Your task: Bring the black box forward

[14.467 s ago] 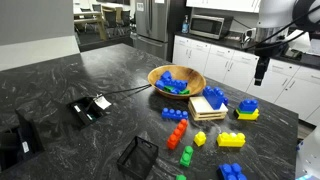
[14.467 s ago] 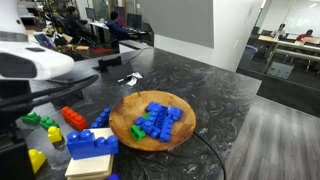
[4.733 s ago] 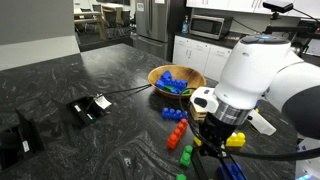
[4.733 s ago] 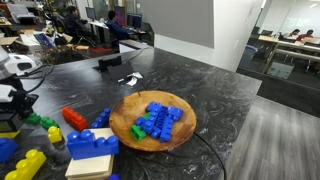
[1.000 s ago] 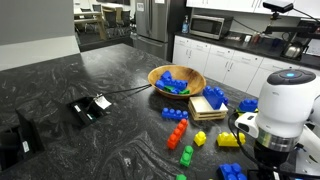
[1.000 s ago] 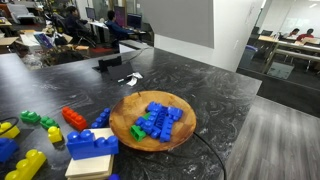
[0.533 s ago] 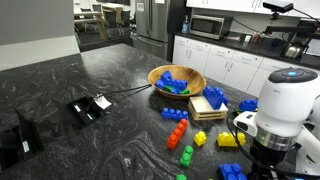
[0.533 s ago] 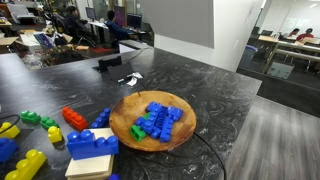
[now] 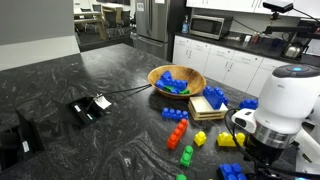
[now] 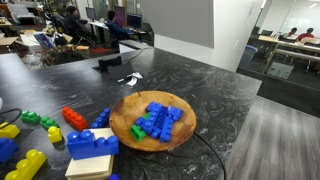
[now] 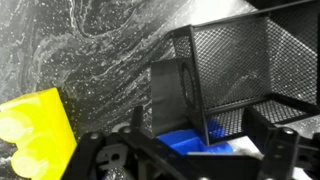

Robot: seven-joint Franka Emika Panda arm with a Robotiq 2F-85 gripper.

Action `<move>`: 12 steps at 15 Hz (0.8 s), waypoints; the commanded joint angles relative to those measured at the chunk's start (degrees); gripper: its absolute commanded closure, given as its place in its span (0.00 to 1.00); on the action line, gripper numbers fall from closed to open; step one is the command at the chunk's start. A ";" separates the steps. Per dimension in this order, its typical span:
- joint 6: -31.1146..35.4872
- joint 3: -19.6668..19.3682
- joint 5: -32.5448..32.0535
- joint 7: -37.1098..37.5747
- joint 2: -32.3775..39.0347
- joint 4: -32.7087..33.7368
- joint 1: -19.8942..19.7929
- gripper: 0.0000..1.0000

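**Wrist view: mesh box close before the pincer**

In the wrist view the small black mesh-walled box (image 11: 235,65) is seen in the upper right. It sits just in front of the pincer (image 11: 205,115), over the dark marbled stone counter (image 11: 90,50). A dark flat pad (image 11: 175,95) lies against the outside of the box's near wall. The pincer is open, not clenched on that wall. A yellow plastic building block (image 11: 35,130) is seen at the lower left, apart from the box. A blue plastic block (image 11: 195,143) shows at the box's lower edge.

In an exterior view the white robot arm (image 9: 280,105) is bent low at the right end of the counter, near a yellow studded brick (image 9: 231,140). The box is hidden there. A round wooden bowl filled with blue blocks (image 9: 197,85) is seen in both exterior views, with a small wooden tray (image 9: 205,113) just beside it. A flat black gadget with a white part (image 9: 90,107) and a solid black angular stand (image 9: 20,140) lie well apart from the arm, toward the counter's other end.
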 commanded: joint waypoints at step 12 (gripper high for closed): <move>2.59 -0.13 0.64 -0.65 -1.93 0.31 0.52 0.00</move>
